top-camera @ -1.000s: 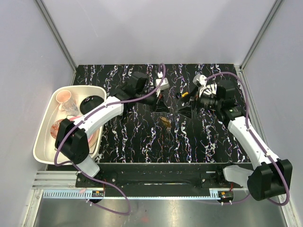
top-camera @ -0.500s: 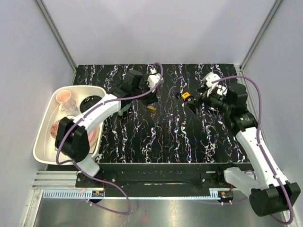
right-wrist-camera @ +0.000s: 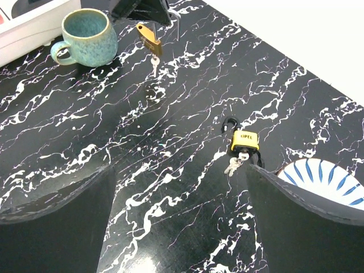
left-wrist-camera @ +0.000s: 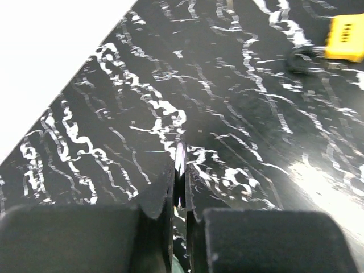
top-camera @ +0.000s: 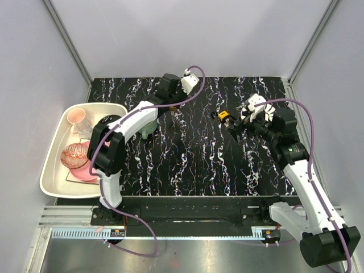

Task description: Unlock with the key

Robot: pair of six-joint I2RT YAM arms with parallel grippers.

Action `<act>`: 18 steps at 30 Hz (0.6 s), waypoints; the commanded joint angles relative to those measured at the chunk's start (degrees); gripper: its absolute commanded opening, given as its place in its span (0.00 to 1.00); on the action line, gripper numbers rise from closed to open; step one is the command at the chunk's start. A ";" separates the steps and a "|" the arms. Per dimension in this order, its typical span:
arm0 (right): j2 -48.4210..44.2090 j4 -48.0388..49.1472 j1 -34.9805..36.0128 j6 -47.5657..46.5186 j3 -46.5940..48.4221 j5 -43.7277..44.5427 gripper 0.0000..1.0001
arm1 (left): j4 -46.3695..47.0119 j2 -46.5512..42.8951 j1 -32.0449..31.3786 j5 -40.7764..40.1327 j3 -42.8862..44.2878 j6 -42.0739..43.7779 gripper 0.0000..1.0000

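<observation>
Left tool (left-wrist-camera: 179, 176) clenched on thin metal; one brass padlock (right-wrist-camera: 148, 35) with its key (right-wrist-camera: 154, 63) hangs beneath, 11 o'clock. Right tool (right-wrist-camera: 179, 170) released, near one yellow padlock (right-wrist-camera: 244, 139) lying on the worktop (top-camera: 187, 165), 2 o'clock. One teal mug (right-wrist-camera: 85, 31). One tray (top-camera: 54, 170), 9 o'clock, holds pink cup (top-camera: 75, 116) and patterned bowl (top-camera: 75, 154).

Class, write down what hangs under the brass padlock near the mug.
A small silver key dangles under the brass padlock. The padlock's top is covered by the left end effector, which grips it by the shackle.
</observation>
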 commanded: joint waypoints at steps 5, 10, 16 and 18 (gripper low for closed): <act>-0.08 2.97 -1.51 -0.19 -0.77 -0.25 1.00 | 13.98 9.01 -0.02 -19.32 7.79 6.45 0.00; 0.09 3.41 -2.56 0.16 -1.12 -1.22 1.00 | 16.26 14.46 -1.33 -23.72 10.25 6.45 0.00; -0.08 3.67 -3.27 0.86 -1.30 -2.01 1.00 | 16.00 16.14 -3.79 -24.43 9.46 7.33 0.00; -0.08 3.76 -3.45 0.95 -1.21 -2.10 1.00 | 15.04 16.49 -4.32 -24.34 9.72 7.15 0.00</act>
